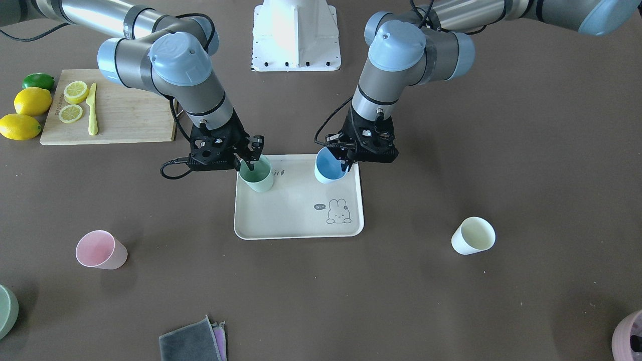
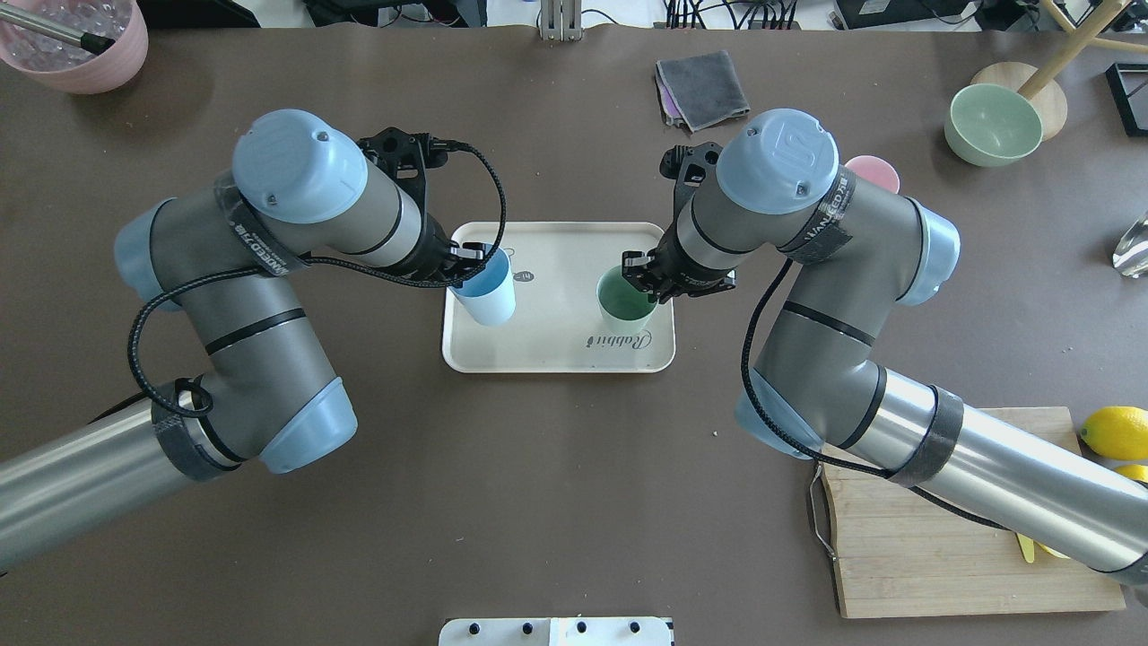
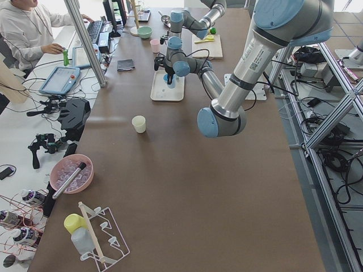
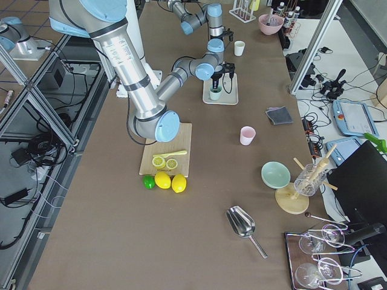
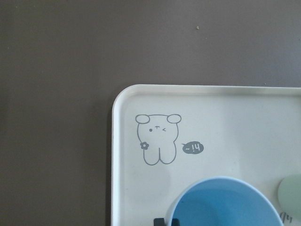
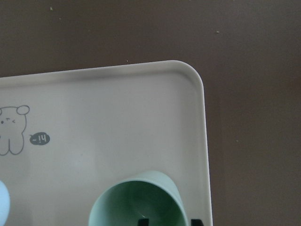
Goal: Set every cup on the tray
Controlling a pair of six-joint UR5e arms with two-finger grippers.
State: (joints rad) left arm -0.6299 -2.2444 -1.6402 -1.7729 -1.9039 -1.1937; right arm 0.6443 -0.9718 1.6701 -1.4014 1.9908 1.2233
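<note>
The beige rabbit tray (image 1: 296, 220) lies at the table's middle. My left gripper (image 1: 345, 159) is shut on the rim of a blue cup (image 1: 329, 168), one finger inside it, over the tray's robot-side corner; the cup fills the bottom of the left wrist view (image 5: 225, 202). My right gripper (image 1: 250, 161) is opening to let go of the rim of a green cup (image 1: 257, 175) at the tray's other robot-side corner, also seen in the right wrist view (image 6: 136, 200). A pink cup (image 1: 100, 249) and a cream cup (image 1: 473, 235) stand upright on the table, off the tray.
A wooden cutting board (image 1: 125, 115) with lemon slices and a yellow knife lies on my right, whole lemons and a lime beside it. A grey cloth (image 1: 193, 343) lies at the far edge. A green bowl (image 2: 994, 124) and a pink bowl (image 2: 76, 45) sit at the far corners.
</note>
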